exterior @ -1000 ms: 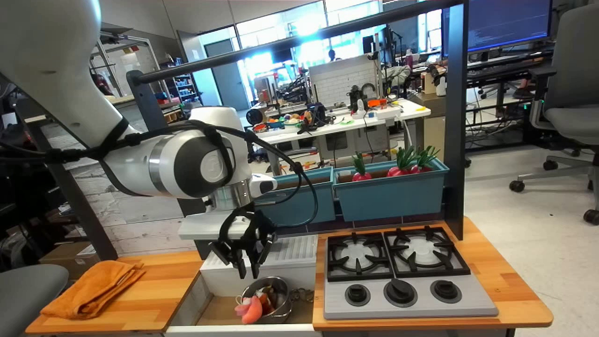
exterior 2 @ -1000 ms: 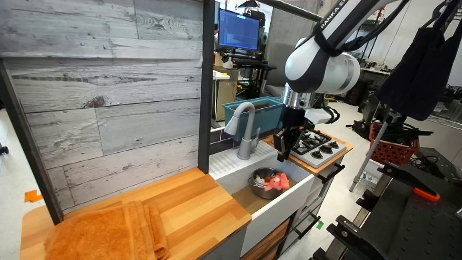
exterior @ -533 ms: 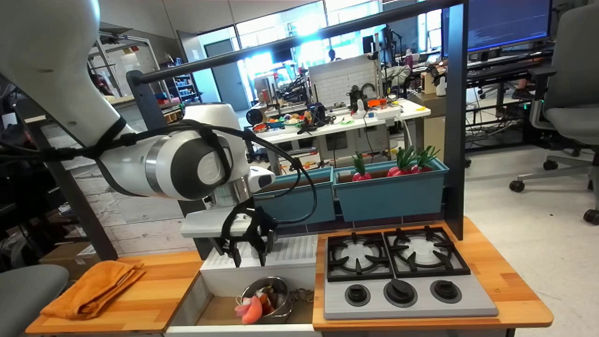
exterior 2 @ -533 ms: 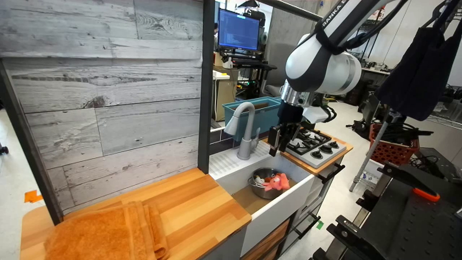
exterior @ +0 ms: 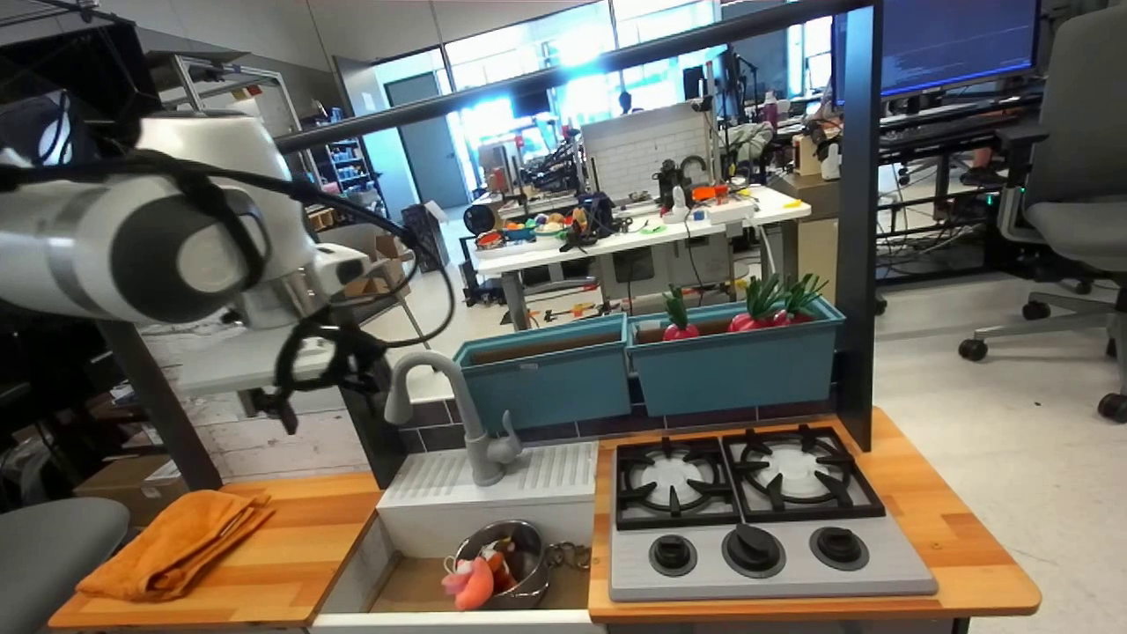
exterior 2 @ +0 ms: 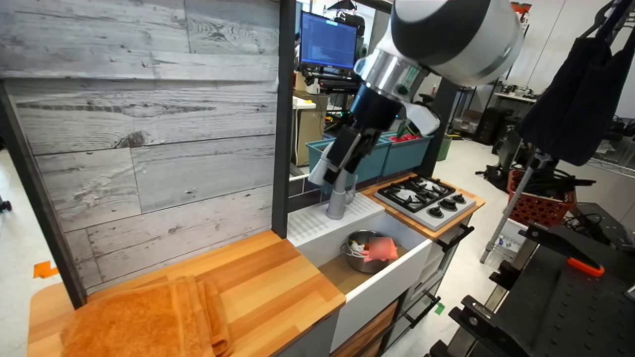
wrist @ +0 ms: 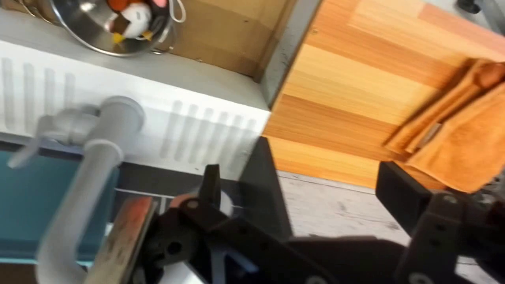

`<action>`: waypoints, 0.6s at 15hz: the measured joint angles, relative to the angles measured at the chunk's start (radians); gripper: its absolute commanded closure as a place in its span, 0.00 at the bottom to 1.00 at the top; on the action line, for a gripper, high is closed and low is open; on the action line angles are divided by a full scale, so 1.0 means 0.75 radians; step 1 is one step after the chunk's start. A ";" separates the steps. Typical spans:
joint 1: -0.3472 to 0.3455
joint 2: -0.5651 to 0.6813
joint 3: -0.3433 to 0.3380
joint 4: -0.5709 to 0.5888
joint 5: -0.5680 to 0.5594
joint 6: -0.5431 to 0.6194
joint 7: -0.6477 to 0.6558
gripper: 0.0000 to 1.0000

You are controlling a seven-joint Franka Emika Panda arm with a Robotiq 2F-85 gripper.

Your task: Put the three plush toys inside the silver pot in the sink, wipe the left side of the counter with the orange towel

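My claw point(wrist: 302, 179) is spread wide: on the wrist cam its fingers point(wrist: 398, 191) stand well apart, w/ the grey wood-plank panel point(wrist: 339, 209) showing btwn them. In an ext. view it hangs tilted & overlaps the grey gooseneck faucet point(exterior 2: 338, 196); can't tell how close the two really are. Below that I've got the light-brown wooden counter point(exterior: 313, 528), & on it the folded orange towel point(exterior: 172, 546), lying toward the outer end. Right beside that stretch of wood is the white sink point(exterior 2: 382, 292), & standing in it, the silver pot point(exterior 2: 364, 267). Inside the pot: a white-&-brown plush point(wrist: 137, 19) w/ yellow bits, plus a red-orange plush point(wrist: 120, 4) right up against it. A pink plush point(exterior: 475, 583) is slumped over the rim, part of it hanging outside; both ext. views show that. On past the sink I see the 2-burner cooktop point(exterior: 797, 541) w/ 3 black knobs point(exterior: 753, 550). Behind, teal planters point(exterior: 550, 387), the one back of the cooktop carrying 3 red radishes point(exterior: 747, 323) w/ green tops. Way back in the rm: cluttered white workbench point(exterior: 779, 210), lit monitor point(exterior: 960, 48), grey office chair point(exterior: 1083, 167).
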State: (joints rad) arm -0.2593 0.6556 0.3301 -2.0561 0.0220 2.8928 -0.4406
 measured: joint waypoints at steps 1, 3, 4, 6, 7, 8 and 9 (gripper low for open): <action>0.004 -0.045 0.047 -0.038 0.001 -0.001 0.000 0.00; 0.051 -0.099 0.096 -0.075 0.002 -0.021 0.010 0.00; 0.095 -0.104 0.096 -0.075 0.001 -0.044 0.022 0.00; 0.200 -0.087 0.066 -0.056 -0.005 -0.105 0.051 0.00; 0.254 -0.066 0.043 -0.034 -0.009 -0.155 0.069 0.00; 0.294 -0.042 0.024 -0.011 -0.014 -0.186 0.080 0.00; 0.316 -0.021 0.013 0.008 -0.016 -0.198 0.085 0.00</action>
State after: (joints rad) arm -0.0226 0.6400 0.3397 -2.0502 0.0099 2.7442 -0.3766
